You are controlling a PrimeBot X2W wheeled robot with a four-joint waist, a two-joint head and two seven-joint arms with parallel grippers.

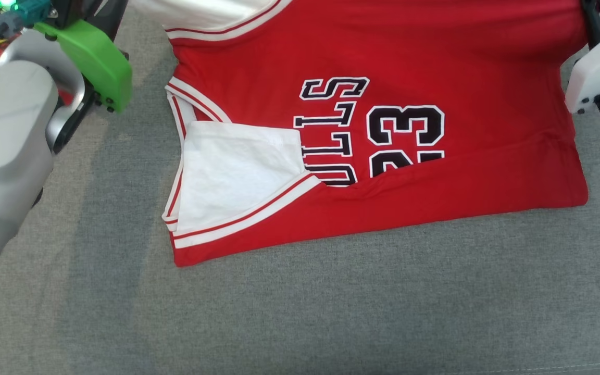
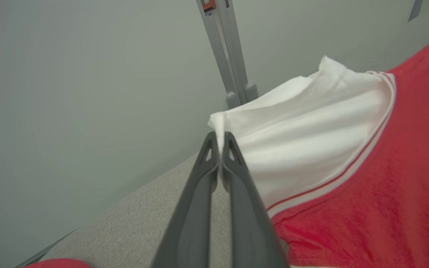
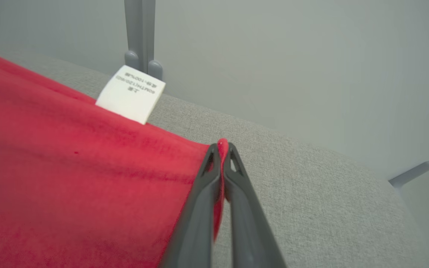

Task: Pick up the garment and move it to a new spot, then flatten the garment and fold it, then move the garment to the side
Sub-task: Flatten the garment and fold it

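Note:
The garment [image 1: 435, 67] is a red basketball jersey with white sleeves, black lettering and the number 23, spread across the grey surface with its near edge folded over. In the left wrist view my left gripper [image 2: 220, 136] is shut on the tip of the garment's white sleeve [image 2: 304, 123], lifted off the surface. In the right wrist view my right gripper [image 3: 222, 147] is shut on a red corner of the garment [image 3: 88, 167], beside its white care label [image 3: 130, 93]. In the head view both arms reach to the top corners; the left fingertips lie beyond that view's top edge.
The grey fabric surface [image 1: 331, 312] spreads wide in front of the garment. A grey upright post [image 2: 225, 52] stands behind the surface against a pale wall; the post [image 3: 140, 33] shows again in the right wrist view. My left arm's pale housing [image 1: 3, 156] fills the head view's left side.

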